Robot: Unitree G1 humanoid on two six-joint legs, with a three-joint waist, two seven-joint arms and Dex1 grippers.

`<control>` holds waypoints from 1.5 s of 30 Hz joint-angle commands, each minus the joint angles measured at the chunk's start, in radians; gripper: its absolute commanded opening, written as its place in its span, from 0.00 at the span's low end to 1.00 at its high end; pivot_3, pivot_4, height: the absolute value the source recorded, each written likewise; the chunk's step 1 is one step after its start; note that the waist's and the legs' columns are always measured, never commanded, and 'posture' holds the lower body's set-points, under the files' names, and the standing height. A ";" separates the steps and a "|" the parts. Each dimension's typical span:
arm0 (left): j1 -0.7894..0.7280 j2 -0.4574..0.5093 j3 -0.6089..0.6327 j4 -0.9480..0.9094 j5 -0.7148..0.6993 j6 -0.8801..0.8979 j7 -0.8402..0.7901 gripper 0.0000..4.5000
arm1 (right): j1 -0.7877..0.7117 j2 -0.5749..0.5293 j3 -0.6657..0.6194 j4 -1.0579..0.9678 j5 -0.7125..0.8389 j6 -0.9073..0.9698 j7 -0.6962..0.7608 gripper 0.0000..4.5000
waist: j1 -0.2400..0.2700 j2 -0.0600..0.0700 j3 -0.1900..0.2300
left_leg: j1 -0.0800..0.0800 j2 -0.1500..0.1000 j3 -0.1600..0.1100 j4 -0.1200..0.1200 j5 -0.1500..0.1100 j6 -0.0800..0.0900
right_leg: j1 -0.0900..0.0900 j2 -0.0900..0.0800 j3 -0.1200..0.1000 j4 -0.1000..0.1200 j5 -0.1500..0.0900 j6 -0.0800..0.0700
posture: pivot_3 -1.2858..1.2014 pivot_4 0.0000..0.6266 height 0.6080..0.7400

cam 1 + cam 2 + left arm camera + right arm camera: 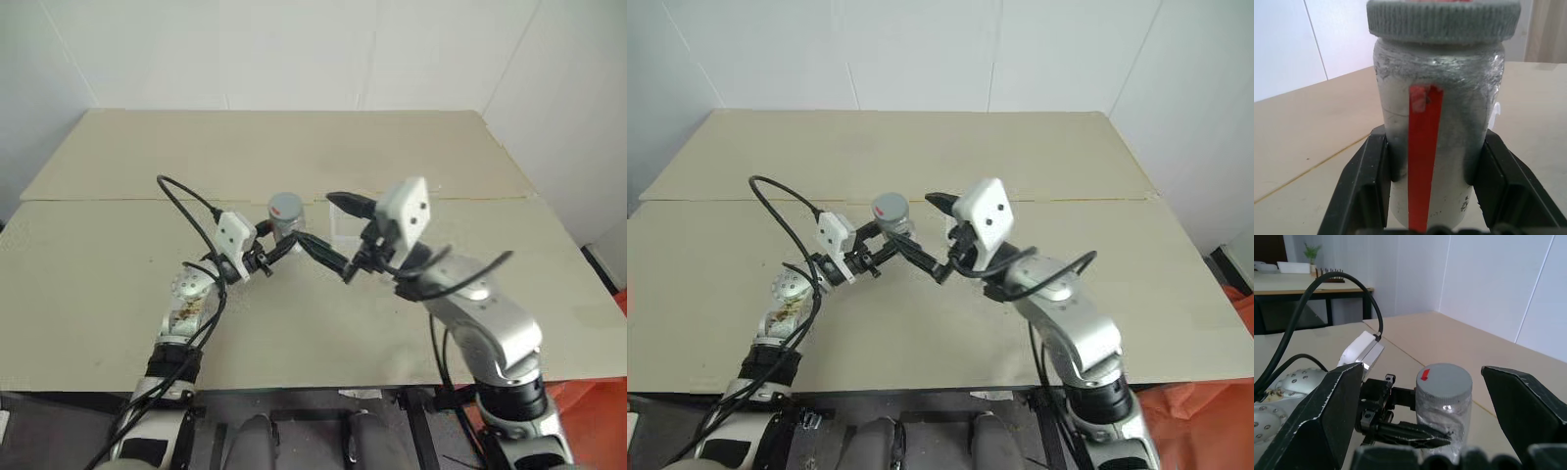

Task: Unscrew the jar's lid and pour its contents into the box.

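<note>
Grey, ribbed plastic caps the jar point(286, 217), and that lid point(285, 206) is on, so the unscrewing has not begun; this looks like the approach to the first step.

From the left: the left gripper point(1432, 169) is clamped shut on the jar's body, one black finger on each side of it, below the lid. It holds the jar upright above the table point(118, 294), near the middle of the tabletop. In the head view the jar sits at about twelve o'clock from the centre, with the left arm reaching in from eight o'clock.

Next to the right, at about three o'clock from the jar, the right gripper point(1422, 406) stands wide open and holds nothing. In its wrist view its two fingers flank the lid with clear gaps on both sides, apart from it. Just to the right of the jar, at about three o'clock, lies the box point(345, 223), a small clear, whitish shape resting on the table.

The next move seems to call for the right gripper to come over the lid, square itself on the rim, close, and twist while the left holds firm. The knurled edge should give good purchase.

The jar itself is a slim cylinder with a cloudy, silvery wall and a red strip running down its side. The lid is as wide as the body and bears a small red mark on top point(1424, 376). Its contents cannot be made out.
</note>
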 commanded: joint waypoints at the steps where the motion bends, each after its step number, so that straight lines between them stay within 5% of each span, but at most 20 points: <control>1: 0.001 -0.011 -0.028 -0.086 -0.002 0.022 0.000 0.44 | -0.022 0.030 0.025 0.019 -0.056 -0.035 -0.033 1.00 | 0.000 0.000 0.000 | 0.000 0.000 0.000 0.000 0.000 0.000 | 0.000 0.000 0.000 0.000 0.000 0.000 | 0.52 0.24 1.00; 30: 0.022 -0.047 -0.075 -0.129 -0.008 0.049 0.005 0.44 | -0.029 0.102 0.057 0.174 -0.249 -0.139 -0.019 1.00 | -0.010 0.000 0.000 | 0.000 0.000 -0.001 -0.001 0.000 0.000 | 0.000 0.000 0.000 0.000 0.000 0.000 | 0.52 0.24 1.00; 37: 0.024 -0.053 -0.078 -0.120 -0.003 0.042 0.006 0.44 | -0.019 0.104 0.051 0.185 -0.267 -0.151 -0.022 0.62 | -0.010 0.000 0.000 | 0.000 0.000 -0.001 0.000 0.000 0.000 | 0.000 0.000 0.000 0.000 0.000 0.000 | 0.52 0.24 1.00; 45: 0.034 -0.044 -0.083 -0.139 -0.009 0.044 -0.015 0.44 | -0.026 0.092 0.039 0.192 -0.252 -0.153 0.013 0.62 | -0.010 0.000 0.000 | 0.000 0.000 -0.001 -0.001 0.000 0.000 | 0.000 0.000 0.000 0.000 0.000 0.000 | 0.52 0.24 1.00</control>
